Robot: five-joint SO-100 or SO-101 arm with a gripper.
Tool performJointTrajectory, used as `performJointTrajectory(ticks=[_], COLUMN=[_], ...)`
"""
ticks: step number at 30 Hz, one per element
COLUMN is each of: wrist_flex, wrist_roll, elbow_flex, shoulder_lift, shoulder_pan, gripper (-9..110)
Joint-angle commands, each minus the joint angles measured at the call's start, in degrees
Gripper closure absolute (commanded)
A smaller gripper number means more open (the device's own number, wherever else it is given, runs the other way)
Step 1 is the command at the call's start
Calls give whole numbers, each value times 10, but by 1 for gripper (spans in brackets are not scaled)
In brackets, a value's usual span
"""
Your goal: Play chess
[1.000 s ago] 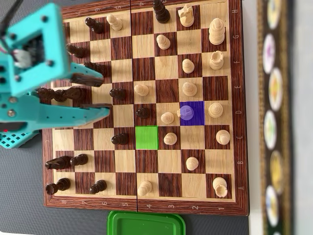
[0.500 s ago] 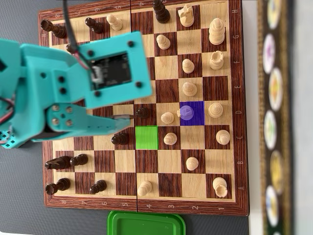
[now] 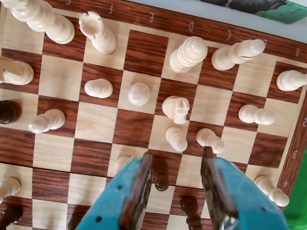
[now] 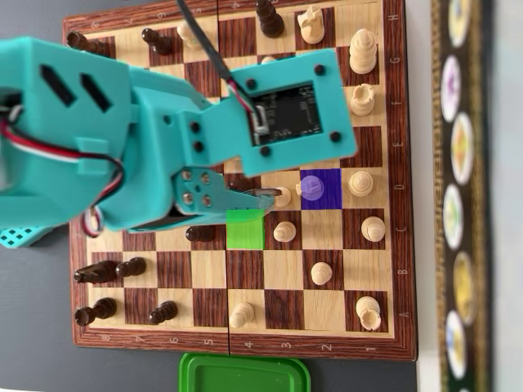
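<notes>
Arm advanced, end effector (image 3: 175,165) open above chessboard (image 4: 392,204)

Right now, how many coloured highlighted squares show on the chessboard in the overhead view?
2. A green square lies mid-board; a purple square lies up and right of it, under a pale piece. The arm could hide more.

The chessboard's (image 4: 402,204) dark wooden border carries its coordinates. In the overhead view, letters run down the right edge of the frame, G, F, E, D, C, B and A readable from top to bottom, and numerals along the bottom edge read 8, 7, 6, 5, 4, 3, 2, 1 from left to right. In the wrist view, the top border shows F, E, D and C, turned upside down.
</notes>
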Motion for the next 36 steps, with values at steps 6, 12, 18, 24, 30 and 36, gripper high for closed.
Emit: performJointTrajectory(ticks=[6,12,18,24,30,36], wrist_flex=[2,2,2,2,2,2], wrist_roll=[2,-2,-2,-2,-2,-3], elbow_flex=[-40,-58,-91,-97,-132,-142], shoulder_lift=[-31,-58,-90,-114,-145,-168], shoulder_pan=[14,25,25,23,20,25], gripper=[85,85,85,85,85,85])
